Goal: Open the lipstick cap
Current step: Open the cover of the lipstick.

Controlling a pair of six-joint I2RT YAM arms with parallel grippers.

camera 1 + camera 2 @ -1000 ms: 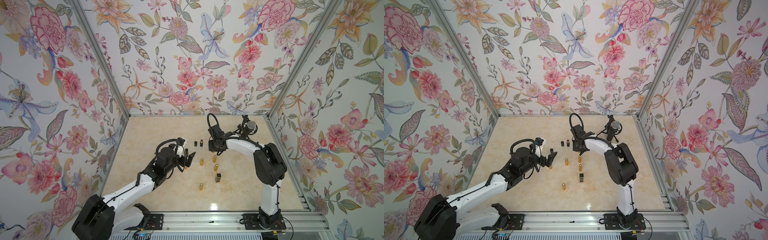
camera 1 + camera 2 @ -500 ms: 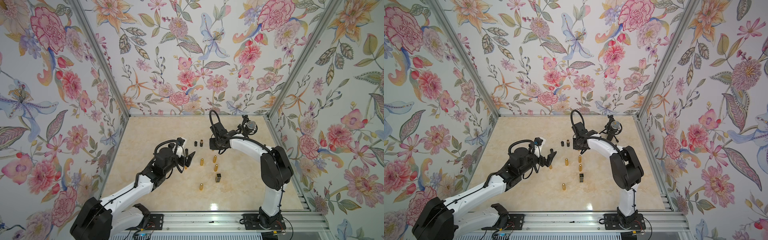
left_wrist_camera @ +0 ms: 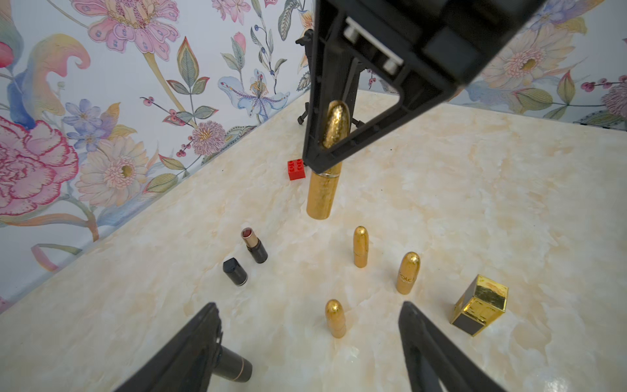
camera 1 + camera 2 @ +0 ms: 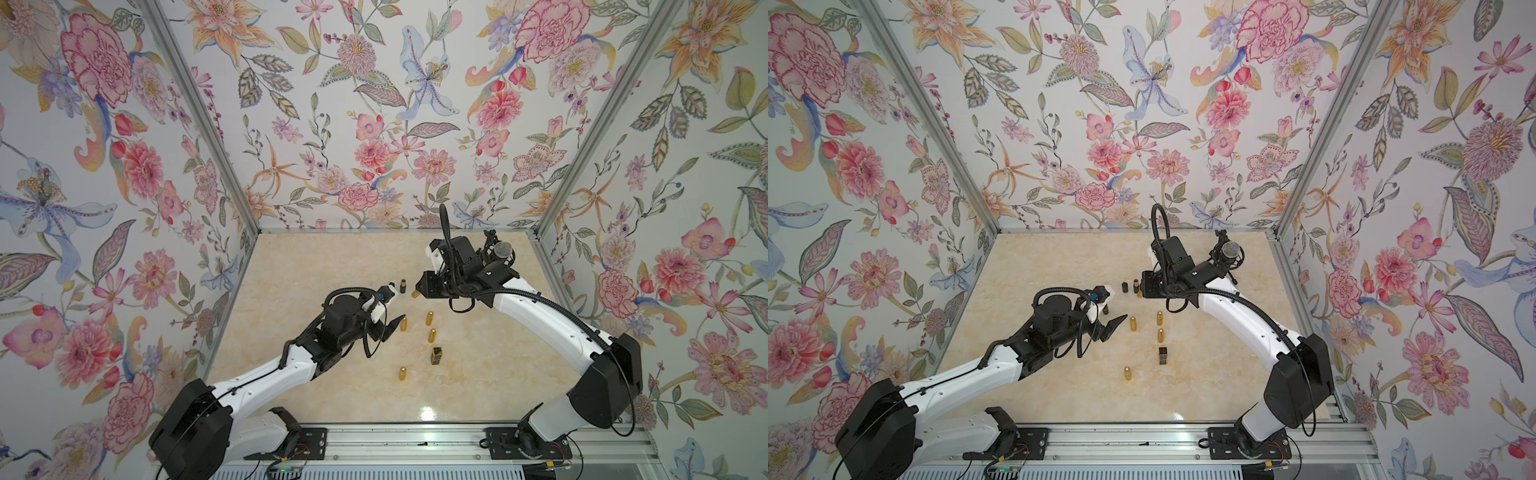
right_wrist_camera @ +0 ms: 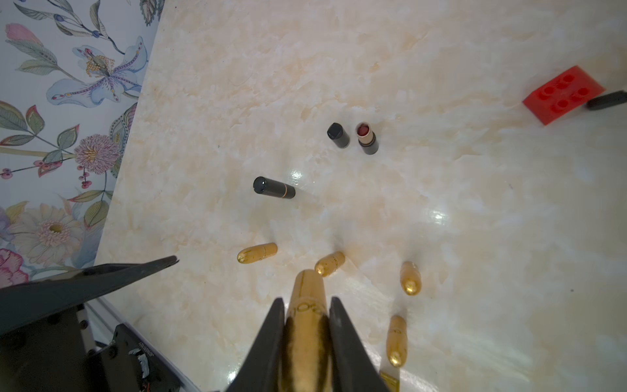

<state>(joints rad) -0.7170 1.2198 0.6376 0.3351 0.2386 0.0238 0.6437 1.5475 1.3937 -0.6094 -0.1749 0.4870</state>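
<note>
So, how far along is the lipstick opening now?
Done: one black lipstick stands uncapped, a black cap beside it. In hand: the right gripper is shut on a gold lipstick, its gold cap still on. To do: the open left gripper must pull that cap off.

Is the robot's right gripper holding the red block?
No, the right gripper is shut on a gold lipstick, while the red block sits on the table.
</note>
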